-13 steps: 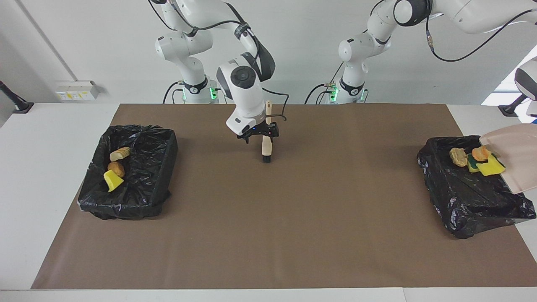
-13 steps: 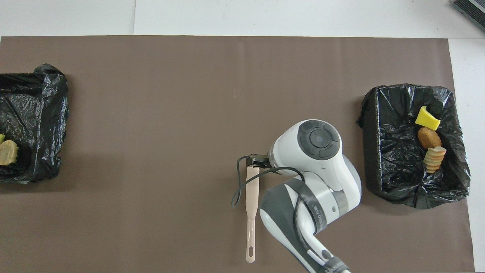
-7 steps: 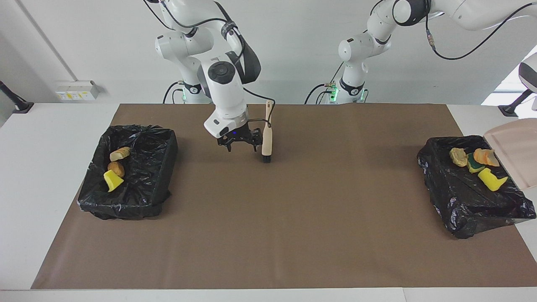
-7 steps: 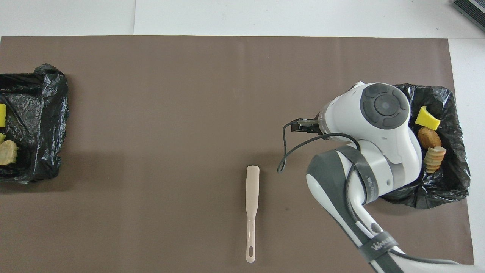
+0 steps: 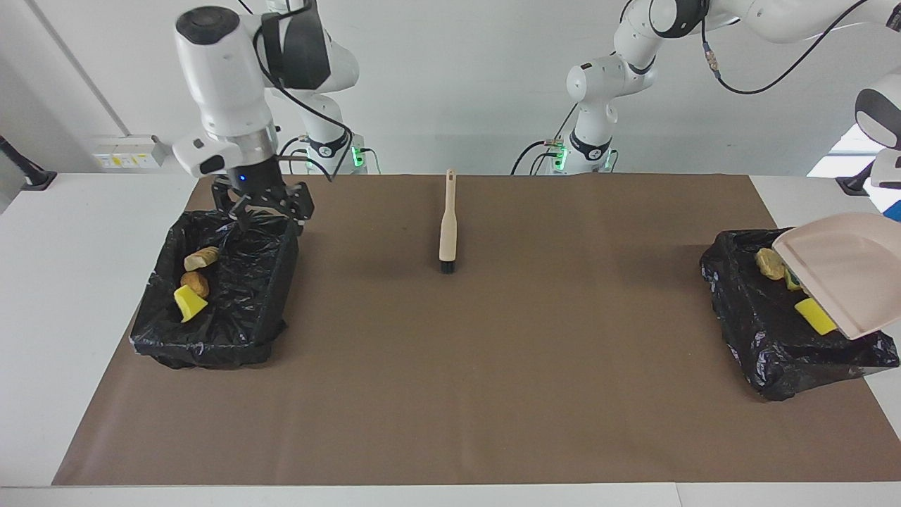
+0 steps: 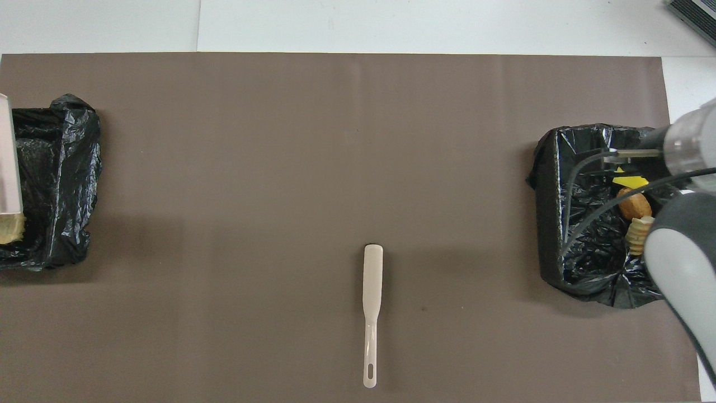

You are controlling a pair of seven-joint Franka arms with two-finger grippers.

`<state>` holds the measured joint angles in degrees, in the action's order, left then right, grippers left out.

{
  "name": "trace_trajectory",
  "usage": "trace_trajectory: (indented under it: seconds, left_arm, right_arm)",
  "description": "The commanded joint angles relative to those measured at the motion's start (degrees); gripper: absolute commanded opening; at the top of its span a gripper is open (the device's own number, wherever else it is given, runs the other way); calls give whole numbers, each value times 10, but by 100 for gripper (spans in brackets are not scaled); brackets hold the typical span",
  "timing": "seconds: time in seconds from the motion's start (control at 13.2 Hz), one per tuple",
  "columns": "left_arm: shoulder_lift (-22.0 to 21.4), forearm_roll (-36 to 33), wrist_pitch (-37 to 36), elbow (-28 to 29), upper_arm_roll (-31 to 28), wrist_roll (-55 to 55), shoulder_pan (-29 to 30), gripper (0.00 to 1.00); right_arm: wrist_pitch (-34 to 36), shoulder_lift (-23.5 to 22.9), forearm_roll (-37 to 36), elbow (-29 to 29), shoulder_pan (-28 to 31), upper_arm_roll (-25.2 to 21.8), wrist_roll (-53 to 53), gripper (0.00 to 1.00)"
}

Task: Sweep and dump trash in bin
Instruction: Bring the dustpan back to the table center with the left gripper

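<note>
At the right arm's end of the desk you have a box-shaped bin lined with crinkled, glossy black plastic. In it lie three pieces of the trash: a ribbed beige lump, a rounded orange-brown oblong and a bright yellow sponge wedge. The right tool hangs high over the bin, fingers spread apart and holding nothing. A second ago it was open above the brush at mid-desk.

The brush now lies flat by itself on the smooth brown mat. It is a slim cream plastic paddle. The facing view shows you the black bristles at the end farther from the robots. Only the overhead view shows the slot in the handle tip.

At the left arm's end sits a second black-lined bin. The pale pink dustpan, a smooth shallow scoop, hangs tilted over it. A beige lump and a yellow wedge show in the bin at the pan's lower edge. The orange piece you saw half a second ago is now hidden by the pan, which has swung in over the bin. The overhead view gives you just a sliver of the pan. The left tool is outside both views; it is closed, with the dustpan in its grip.
</note>
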<state>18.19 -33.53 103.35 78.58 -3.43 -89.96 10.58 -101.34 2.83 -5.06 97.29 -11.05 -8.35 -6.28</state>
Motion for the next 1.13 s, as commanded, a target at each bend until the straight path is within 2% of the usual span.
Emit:
trace_trajectory:
  seconds: [0.0, 0.23, 0.53, 0.68, 0.83, 1.06]
  left_arm:
    - [-14, 29, -53, 20, -5, 123, -74, 0]
    - [-12, 79, -86, 20, -5, 243, -135, 0]
    - [8, 176, -112, 32, -5, 554, -244, 0]
    - [20, 254, -67, 55, -5, 761, -295, 0]
    - [45, 285, -27, 59, -5, 870, -353, 0]
    - [75, 355, 37, 54, -5, 1015, -407, 0]
  right_arm:
    - [69, 10, -5, -44, 55, 10, 73, 100]
    - [95, 31, 6, -31, 55, 7, 74, 100]
    - [152, 34, 14, -34, 55, 7, 74, 100]
    - [164, 34, 18, -62, 54, 13, 77, 100]
    - [175, 45, 24, -62, 53, 10, 77, 100]
    - [171, 50, 34, -54, 53, 10, 80, 100]
